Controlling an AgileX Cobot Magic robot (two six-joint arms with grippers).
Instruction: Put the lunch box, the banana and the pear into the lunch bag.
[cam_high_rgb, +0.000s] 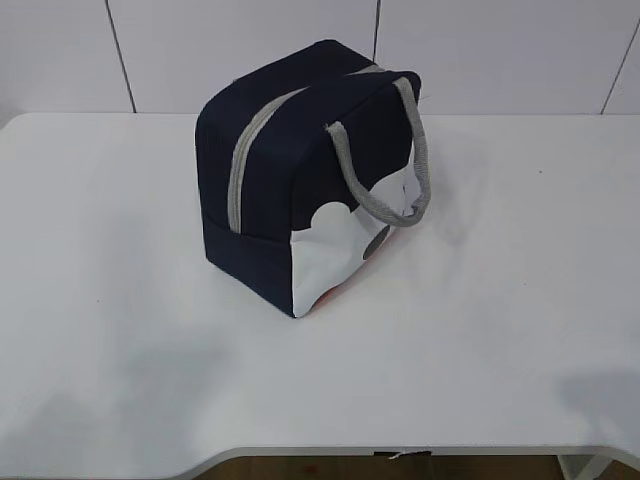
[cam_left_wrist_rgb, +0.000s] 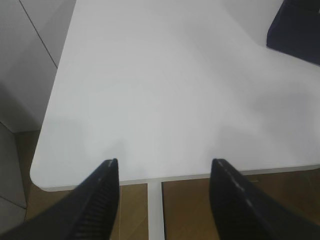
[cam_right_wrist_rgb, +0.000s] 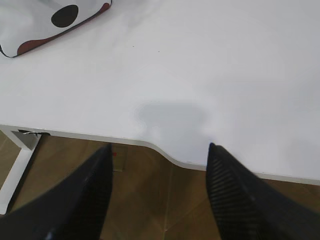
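A: Ahead of the left gripper (cam_left_wrist_rgb: 164, 172) and off to its right, what do you see?

B: A dark navy corner of the lunch bag (cam_left_wrist_rgb: 295, 30), well apart from the fingertips, at the top right of the left wrist view. Between it and the fingers is only the white table (cam_left_wrist_rgb: 165, 90), whose near edge runs just past the tips.

A: And the jaws?

B: Spread wide, nothing between them. Below them, wooden floor and a white table leg (cam_left_wrist_rgb: 155, 212).

A: The right gripper (cam_right_wrist_rgb: 160, 146)?

B: Also spread wide and holding nothing. Its tips sit at the table's curved front edge. Far ahead and to its left is the bag's white side panel (cam_right_wrist_rgb: 30, 22), with a black dot and a reddish-brown patch on it.

A: How does the bag stand?

B: In the exterior view it sits upright toward the back middle of the table, its grey zipper (cam_high_rgb: 250, 140) running over the top and down the end, apparently closed. A grey handle (cam_high_rgb: 385, 170) droops over the white panel. Neither arm shows in that view.
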